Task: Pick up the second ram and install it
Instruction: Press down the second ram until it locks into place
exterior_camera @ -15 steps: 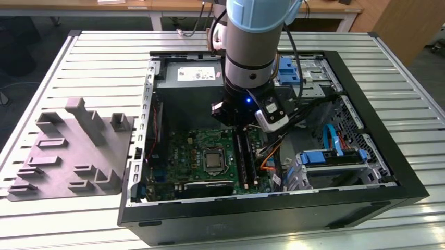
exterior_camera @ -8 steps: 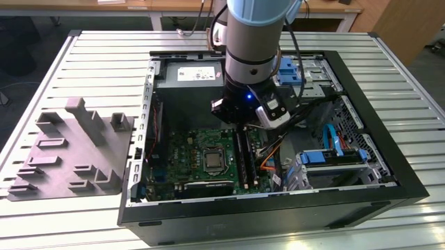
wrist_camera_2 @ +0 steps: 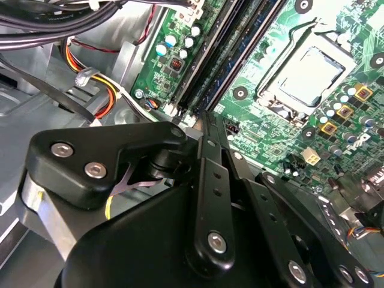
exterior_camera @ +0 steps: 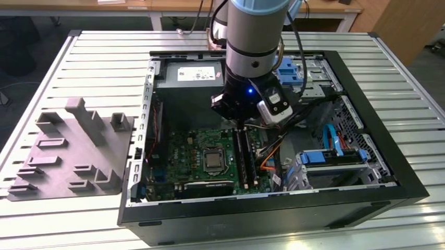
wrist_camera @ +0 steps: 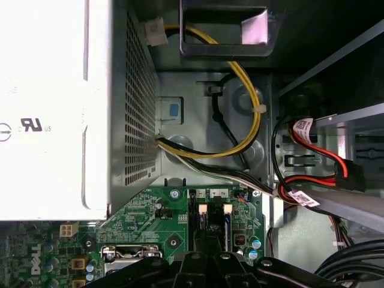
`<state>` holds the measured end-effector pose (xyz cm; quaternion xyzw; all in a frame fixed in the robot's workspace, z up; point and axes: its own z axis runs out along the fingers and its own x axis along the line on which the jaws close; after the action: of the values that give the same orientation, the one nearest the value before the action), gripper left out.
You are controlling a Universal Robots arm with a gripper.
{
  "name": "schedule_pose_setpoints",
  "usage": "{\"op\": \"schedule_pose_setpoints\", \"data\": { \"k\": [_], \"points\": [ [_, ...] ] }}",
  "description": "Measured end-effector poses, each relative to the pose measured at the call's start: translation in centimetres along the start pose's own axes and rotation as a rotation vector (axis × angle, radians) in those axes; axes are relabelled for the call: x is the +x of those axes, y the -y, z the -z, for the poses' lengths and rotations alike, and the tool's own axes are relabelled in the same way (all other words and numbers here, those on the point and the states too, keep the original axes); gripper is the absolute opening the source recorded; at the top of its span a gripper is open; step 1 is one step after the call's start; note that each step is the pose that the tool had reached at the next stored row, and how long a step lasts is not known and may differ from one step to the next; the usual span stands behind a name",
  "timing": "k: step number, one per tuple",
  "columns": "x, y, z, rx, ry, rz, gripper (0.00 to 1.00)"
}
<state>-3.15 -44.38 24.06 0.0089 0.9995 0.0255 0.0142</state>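
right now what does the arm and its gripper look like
The arm is a thick silver-grey cylinder with black joint bands, and black cables run down beside it. A small blue light glows on the black wrist block. The gripper is matte black, built from flat linkage bars joined by silver screws.

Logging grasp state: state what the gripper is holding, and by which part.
Cannot be told. The gripper sits low over the motherboard's memory slots; its fingertips are hidden, so any hold on the second ram is unconfirmed.

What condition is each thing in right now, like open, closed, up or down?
Computer case: lying on its side, side panel off.
Processor socket: clamped shut, no cooler on it.
End effector: down inside the case, at the end of the memory slots.
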Motion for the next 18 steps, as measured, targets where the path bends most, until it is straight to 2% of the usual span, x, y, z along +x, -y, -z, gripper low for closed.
{"op": "schedule_pose_setpoints", "data": {
  "k": [4, 8, 18],
  "points": [
    [0.01, 0.03, 0.02, 0.0005, -0.0001, 0.0, 0.11],
    [-0.01, 0.49, 0.03, 0.0004, 0.0, 0.0, 0.11],
    [-0.05, 3.15, 0.17, 0.0005, 0.0, 0.0, 0.11]
  ]
}}
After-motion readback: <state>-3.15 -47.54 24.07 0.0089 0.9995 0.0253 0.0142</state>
